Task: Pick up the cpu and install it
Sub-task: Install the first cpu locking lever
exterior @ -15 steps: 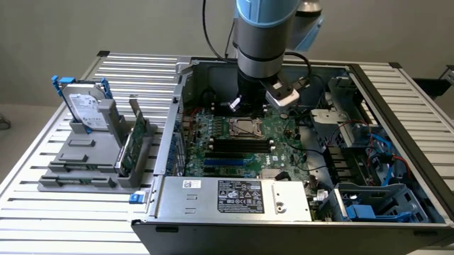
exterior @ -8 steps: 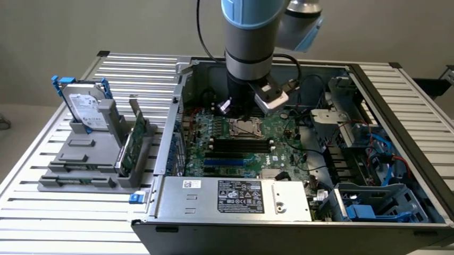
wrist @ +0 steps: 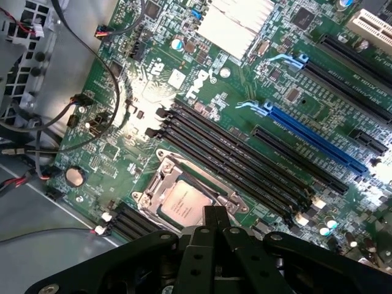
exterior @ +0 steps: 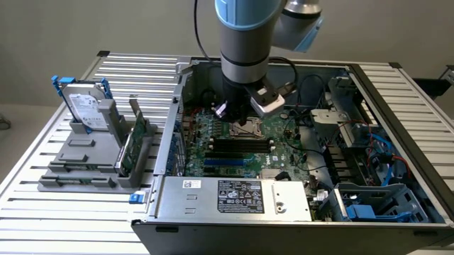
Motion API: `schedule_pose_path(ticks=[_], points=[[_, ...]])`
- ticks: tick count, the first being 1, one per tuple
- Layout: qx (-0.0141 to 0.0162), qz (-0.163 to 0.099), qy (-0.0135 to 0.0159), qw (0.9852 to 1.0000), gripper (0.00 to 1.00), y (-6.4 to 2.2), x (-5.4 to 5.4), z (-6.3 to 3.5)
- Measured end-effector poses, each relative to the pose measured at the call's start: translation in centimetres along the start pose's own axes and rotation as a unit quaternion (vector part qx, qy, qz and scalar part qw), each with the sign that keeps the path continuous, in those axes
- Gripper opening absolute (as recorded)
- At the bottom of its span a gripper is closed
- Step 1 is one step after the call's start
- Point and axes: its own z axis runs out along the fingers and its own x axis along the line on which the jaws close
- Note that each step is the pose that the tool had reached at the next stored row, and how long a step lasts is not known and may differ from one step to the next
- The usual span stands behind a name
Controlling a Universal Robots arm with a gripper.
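1. We've got the arm reaching down into an open computer case [exterior: 298,212] that lies on its side on a slatted metal counter [exterior: 42,212].
2. The pincer [wrist: 215,215] sits low over the motherboard [wrist: 184,92], right above the CPU socket [wrist: 187,199]. In the exterior view the pincer [exterior: 237,118] hangs just over that same spot, near the middle of the board.
3. The pincer's fingers are pressed together. From the wrist view they look like one dark narrow tip with no gap, and we don't see anything pinched between them.
4. The cpu [wrist: 184,205] is lying flat inside the socket, silvery top facing up, with the metal socket frame around it. The pincer tip is right at the chip's edge; whether it's actually touching, we can't tell.
5. Just beside the socket run several long black memory slots [wrist: 245,162], and further out there's a blue expansion slot [wrist: 318,138] with more black ones next to it.
6. A pale heatsink [wrist: 236,21] sits on the board well apart from the socket.
7. Outside the case, on the exterior view's left, a grey holder [exterior: 85,159] stands on the counter. It carries a hard drive [exterior: 85,109] with a blue bracket, standing upright, and a green circuit card [exterior: 135,141] on edge just beside it.
8. A power supply box [exterior: 234,196] with a label sits at the near end of the case.
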Motion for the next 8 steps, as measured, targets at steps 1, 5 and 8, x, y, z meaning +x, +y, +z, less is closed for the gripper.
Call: schedule_pose_path(ticks=[1, 5, 8], points=[[-0.0016, 0.0, -0.0014, 1.0, 0.11, 0.04, -0.1, -0.03], [-0.0041, 0.0, -0.0055, 1.0, 0.11, 0.02, -0.8, -0.16], [-0.0013, 0.001, -0.0101, 0.9999, 0.11, -0.08, -1.3, -0.22]])
